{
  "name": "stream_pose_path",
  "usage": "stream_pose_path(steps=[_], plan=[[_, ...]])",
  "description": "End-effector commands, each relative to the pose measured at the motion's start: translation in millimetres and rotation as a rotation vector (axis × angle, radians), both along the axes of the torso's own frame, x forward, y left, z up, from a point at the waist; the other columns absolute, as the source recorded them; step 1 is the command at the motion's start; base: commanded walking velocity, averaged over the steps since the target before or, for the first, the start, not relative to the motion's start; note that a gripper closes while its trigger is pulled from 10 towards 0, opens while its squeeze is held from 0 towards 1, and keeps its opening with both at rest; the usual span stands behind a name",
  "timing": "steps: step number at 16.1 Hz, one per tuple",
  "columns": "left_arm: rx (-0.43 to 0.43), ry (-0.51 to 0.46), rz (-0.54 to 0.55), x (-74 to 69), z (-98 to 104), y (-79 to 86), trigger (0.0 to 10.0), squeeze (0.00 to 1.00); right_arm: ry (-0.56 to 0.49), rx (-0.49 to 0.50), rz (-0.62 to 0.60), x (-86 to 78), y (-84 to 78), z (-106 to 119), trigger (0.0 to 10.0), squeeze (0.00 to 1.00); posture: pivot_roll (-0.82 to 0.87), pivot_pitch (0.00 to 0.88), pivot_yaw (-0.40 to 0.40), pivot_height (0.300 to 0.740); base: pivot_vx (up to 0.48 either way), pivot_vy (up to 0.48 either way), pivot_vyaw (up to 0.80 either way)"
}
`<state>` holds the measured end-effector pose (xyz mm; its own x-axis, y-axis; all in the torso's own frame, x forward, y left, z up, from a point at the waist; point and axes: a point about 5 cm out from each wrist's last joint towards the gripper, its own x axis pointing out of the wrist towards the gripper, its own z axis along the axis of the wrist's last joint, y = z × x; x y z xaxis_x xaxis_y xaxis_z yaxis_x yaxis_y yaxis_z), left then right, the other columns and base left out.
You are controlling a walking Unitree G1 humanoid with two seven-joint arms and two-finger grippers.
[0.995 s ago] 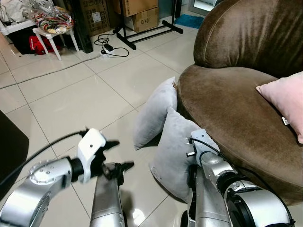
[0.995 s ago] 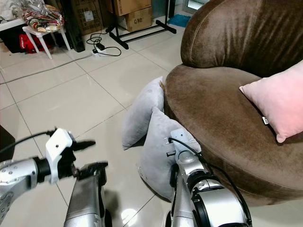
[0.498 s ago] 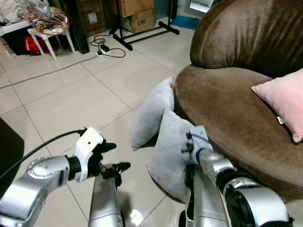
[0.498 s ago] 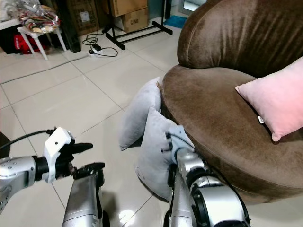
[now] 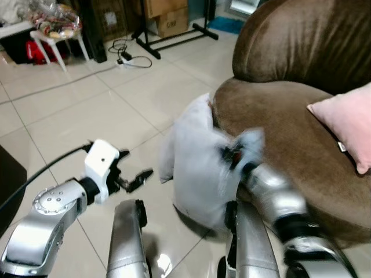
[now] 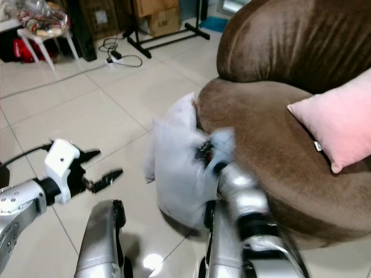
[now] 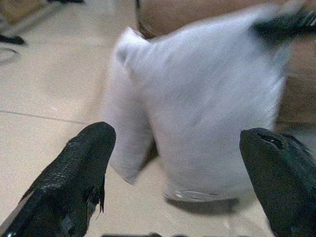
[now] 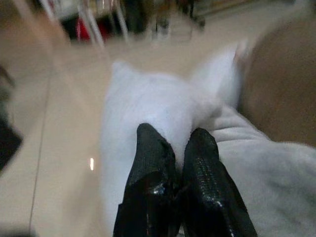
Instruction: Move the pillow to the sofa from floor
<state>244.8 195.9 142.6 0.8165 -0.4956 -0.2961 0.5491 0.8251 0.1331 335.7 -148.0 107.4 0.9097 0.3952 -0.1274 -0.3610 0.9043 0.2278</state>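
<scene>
A grey pillow (image 5: 200, 174), blurred by motion, hangs beside the front of the brown sofa (image 5: 278, 121). My right gripper (image 5: 231, 154) is shut on its upper edge; the right wrist view shows the black fingers (image 8: 150, 153) pinching the grey fabric (image 8: 148, 98). A second grey pillow (image 5: 166, 159) leans against the sofa behind it. My left gripper (image 5: 137, 165) is open, low and to the left of both pillows, apart from them. In the left wrist view its gripper (image 7: 177, 136) points at the held pillow (image 7: 207, 98). A pink pillow (image 5: 345, 124) lies on the sofa seat.
Pale tiled floor (image 5: 87, 110) stretches left and ahead. A white stool (image 5: 55, 35) with a bag on it, a power strip with cables (image 5: 130, 58), a black stand base (image 5: 174, 37) and cardboard boxes (image 5: 168, 23) are at the back. A dark object (image 5: 8, 185) is at the left edge.
My right gripper has risen with the front grey pillow, lifting it up beside the sofa seat. The left gripper has shifted slightly left and up, still open.
</scene>
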Motion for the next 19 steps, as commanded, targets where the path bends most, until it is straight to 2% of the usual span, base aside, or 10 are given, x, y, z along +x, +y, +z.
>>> stream_pose_path(steps=[1, 2, 4, 5, 6, 7, 9, 11, 14, 19], plan=[[0.017, -0.064, 0.030, 1.0, 9.3, 1.0, 10.0, 0.00, -0.184, 0.072, -0.031, 7.7, -12.3, 50.4, 0.0, 0.00, 0.06, 0.000, -0.033, 0.471, 0.000, 0.000, 0.00], [0.008, -0.105, 0.071, 1.0, 16.7, 1.6, 10.0, 0.00, -0.343, 0.125, -0.120, 9.2, -38.8, 102.1, 0.0, 0.00, 0.05, 0.000, -0.036, 0.471, 0.000, 0.000, 0.00], [0.010, -0.121, 0.075, 2.0, 21.4, 0.9, 10.0, 0.00, -0.473, 0.123, -0.239, 9.8, -63.5, 143.7, 0.0, 0.00, 0.04, 0.000, -0.038, 0.471, 0.000, 0.000, 0.00], [0.025, -0.153, 0.072, 3.8, 28.9, -0.2, 10.0, 0.00, -0.527, 0.093, -0.370, 10.5, -88.6, 179.3, 10.0, 0.00, 0.04, 0.000, -0.036, 0.471, 0.000, 0.000, 0.00], [0.028, -0.180, 0.066, 5.7, 36.8, -2.3, 10.0, 0.00, -0.609, 0.058, -0.457, 6.3, -107.1, 208.4, 10.0, 0.00, 0.04, 0.000, -0.040, 0.471, 0.000, 0.000, 0.00], [0.028, -0.180, 0.066, 5.7, 36.8, -2.3, 10.0, 0.00, -0.609, 0.058, -0.457, 6.3, -107.1, 208.4, 10.0, 0.00, 0.04, 0.000, -0.040, 0.471, 0.000, 0.000, 0.00], [0.035, -0.202, 0.061, 8.9, 44.6, -5.3, 10.0, 0.00, -0.707, -0.129, -0.646, -7.5, -128.6, 247.4, 10.0, 0.00, 0.04, 0.000, -0.042, 0.471, 0.000, 0.000, 0.00], [0.036, -0.209, 0.071, 10.1, 43.1, -5.6, 10.0, 0.00, -0.651, -0.205, -0.621, -1.6, -115.4, 236.8, 10.0, 0.00, 0.04, 0.000, -0.042, 0.485, 0.000, 0.000, 0.00], [0.065, -0.188, 0.062, 8.6, 37.8, -11.0, 10.0, 0.00, -0.381, -0.324, -0.491, 18.8, -78.0, 170.0, 10.0, 0.00, 0.04, 0.000, -0.045, 0.515, 0.000, 0.000, 0.00], [0.128, -0.205, 0.081, 9.7, 33.9, -9.1, 10.0, 0.00, -0.219, -0.302, -0.457, 20.5, -54.4, 123.1, 10.0, 0.00, 0.05, 0.000, -0.042, 0.560, 0.000, 0.000, 0.00]])
